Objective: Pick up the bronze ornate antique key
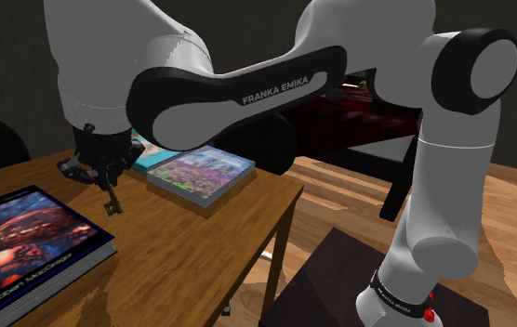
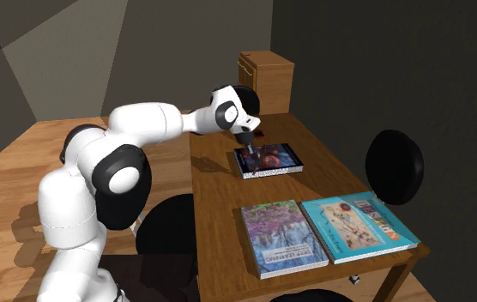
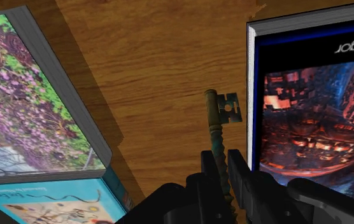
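Closed on the bronze ornate key (image 3: 222,111), pinching its twisted shaft inside the black gripper (image 3: 221,159): a slim hold on a thin round stem, with the toothed bit hanging free beyond the fingertips. Seems lifted clear of the wooden tabletop (image 3: 163,63) in the shoulder view, over the bare strip between the red-and-blue cover book (image 3: 316,108) and the flower-cover book (image 3: 35,108), away from any corner. Likely to pivot or creep in so narrow a grasp: swinging under a quick move, twisting between the pads, then dropping. Could strike the red-and-blue cover book's edge just beside it, or skid toward the tabletop's edge and down to the floor (image 1: 340,200). Could also snag the bit on that book if carried sideways while low. Better raised straight and slowly, squeeze unrelaxed.
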Controlling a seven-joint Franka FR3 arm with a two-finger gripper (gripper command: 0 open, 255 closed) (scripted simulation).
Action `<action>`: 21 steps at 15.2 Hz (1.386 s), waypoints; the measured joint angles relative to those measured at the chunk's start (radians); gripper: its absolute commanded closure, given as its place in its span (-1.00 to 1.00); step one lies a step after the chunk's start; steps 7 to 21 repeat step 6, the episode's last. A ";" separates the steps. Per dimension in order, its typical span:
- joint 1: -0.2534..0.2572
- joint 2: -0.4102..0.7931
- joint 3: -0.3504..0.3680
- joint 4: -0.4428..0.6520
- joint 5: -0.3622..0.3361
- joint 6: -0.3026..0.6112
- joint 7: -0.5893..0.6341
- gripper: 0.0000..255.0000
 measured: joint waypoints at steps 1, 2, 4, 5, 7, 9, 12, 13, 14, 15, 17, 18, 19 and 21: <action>0.000 -0.004 0.002 0.008 0.005 -0.011 -0.005 1.00; 0.002 -0.002 0.003 0.021 0.007 -0.021 -0.010 1.00; 0.003 -0.004 0.005 0.049 0.014 -0.047 -0.023 1.00; 0.003 -0.007 0.006 0.057 0.019 -0.057 -0.028 1.00; 0.005 -0.007 0.007 0.064 0.019 -0.064 -0.030 1.00; 0.005 -0.007 0.007 0.064 0.019 -0.064 -0.030 1.00; 0.005 -0.007 0.007 0.064 0.019 -0.064 -0.030 1.00; 0.005 -0.007 0.007 0.064 0.019 -0.064 -0.030 1.00; 0.005 -0.007 0.007 0.064 0.019 -0.064 -0.030 1.00; 0.005 -0.007 0.007 0.064 0.019 -0.064 -0.030 1.00; 0.005 -0.007 0.007 0.064 0.019 -0.064 -0.030 1.00; 0.005 -0.007 0.007 0.064 0.019 -0.064 -0.030 1.00; 0.005 -0.007 0.007 0.064 0.019 -0.064 -0.030 1.00; 0.005 -0.007 0.007 0.064 0.019 -0.064 -0.030 1.00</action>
